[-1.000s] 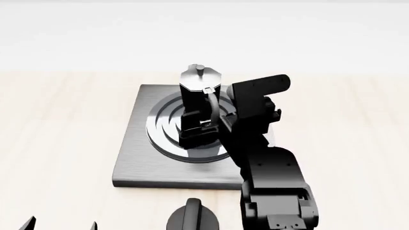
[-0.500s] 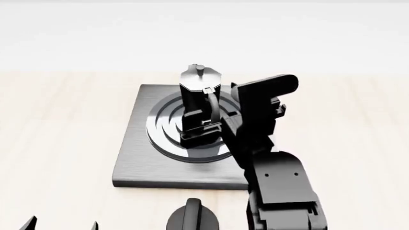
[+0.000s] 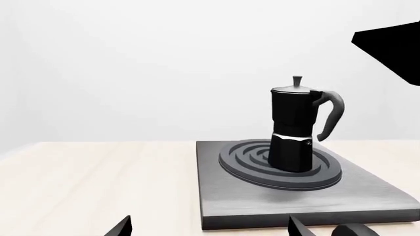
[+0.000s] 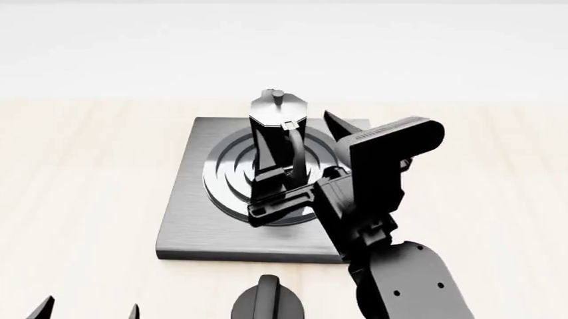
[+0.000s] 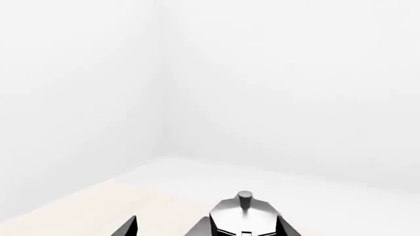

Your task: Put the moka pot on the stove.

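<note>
Pot: moka pot [image 3: 293,130] upright on stove [image 4: 191,219] rings, unmoved.
Right gripper [image 5: 206,227]: lifted and tilted back since earlier, fingers spread, empty.
Left gripper [image 3: 208,227]: fingers apart, holding nothing.

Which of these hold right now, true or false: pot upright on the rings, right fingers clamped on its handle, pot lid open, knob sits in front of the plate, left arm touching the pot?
1. The tall faceted black moka pot stands upright on the dark rings of the square brushed-grey stove plate. True.
2. The right gripper has its fingers clamped on the pot's curved handle. False: in the left wrist view the handle is free and nothing grips it.
3. The pot's silvery lid is open. False: it sits closed.
4. A short round black knob lies in front of the plate, on the robot's side. True.
5. The left gripper touches the pot. False: its fingertips are well short of it.
</note>
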You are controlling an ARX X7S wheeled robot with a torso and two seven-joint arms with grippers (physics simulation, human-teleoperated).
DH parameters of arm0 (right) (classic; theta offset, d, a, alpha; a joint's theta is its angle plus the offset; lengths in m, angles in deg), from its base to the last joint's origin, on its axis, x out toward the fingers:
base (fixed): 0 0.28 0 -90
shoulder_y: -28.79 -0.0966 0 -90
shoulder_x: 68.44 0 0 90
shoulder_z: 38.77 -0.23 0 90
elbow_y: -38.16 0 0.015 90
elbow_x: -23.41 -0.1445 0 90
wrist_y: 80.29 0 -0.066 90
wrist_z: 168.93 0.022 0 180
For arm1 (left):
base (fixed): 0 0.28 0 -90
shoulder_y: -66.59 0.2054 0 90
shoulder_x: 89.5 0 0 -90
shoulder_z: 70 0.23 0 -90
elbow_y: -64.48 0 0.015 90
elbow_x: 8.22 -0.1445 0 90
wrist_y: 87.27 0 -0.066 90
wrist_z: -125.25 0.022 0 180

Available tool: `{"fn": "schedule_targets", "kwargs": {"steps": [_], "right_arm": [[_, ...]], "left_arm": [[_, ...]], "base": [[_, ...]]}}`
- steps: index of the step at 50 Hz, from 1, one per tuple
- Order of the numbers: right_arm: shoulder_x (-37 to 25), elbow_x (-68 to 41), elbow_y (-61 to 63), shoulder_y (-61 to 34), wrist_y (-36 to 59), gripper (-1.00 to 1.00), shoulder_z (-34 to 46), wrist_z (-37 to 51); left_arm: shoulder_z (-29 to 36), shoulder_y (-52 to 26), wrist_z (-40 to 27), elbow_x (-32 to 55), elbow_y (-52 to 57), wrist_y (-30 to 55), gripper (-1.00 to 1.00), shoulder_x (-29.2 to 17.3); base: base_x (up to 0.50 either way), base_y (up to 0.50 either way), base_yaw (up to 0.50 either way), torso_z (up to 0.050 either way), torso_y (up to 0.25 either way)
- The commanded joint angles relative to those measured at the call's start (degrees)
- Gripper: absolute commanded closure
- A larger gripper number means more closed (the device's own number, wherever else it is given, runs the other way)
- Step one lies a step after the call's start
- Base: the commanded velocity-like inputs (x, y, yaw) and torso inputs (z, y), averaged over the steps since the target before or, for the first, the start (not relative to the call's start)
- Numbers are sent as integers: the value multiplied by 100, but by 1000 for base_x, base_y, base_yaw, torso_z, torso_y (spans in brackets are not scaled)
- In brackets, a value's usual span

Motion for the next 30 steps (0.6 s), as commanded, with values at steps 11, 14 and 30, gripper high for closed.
{"fn": "schedule_targets", "kwargs": {"steps": [11, 14, 30], "right_arm": [[-507, -350, 1908, 861, 331, -100, -172, 417], [-575, -386, 2106, 941, 360, -100, -199, 465], [-820, -560, 2861, 1356, 363, -100, -329, 620]], "left_arm": [[31, -38, -7, 15, -11, 24, -100, -10], [35, -55, 2, 25, -29, 20, -100, -7], [36, 0, -27, 19, 37, -27, -100, -47]], "base": [[0, 0, 0, 0, 0], [0, 0, 0, 0, 0], [0, 0, 0, 0, 0]]}}
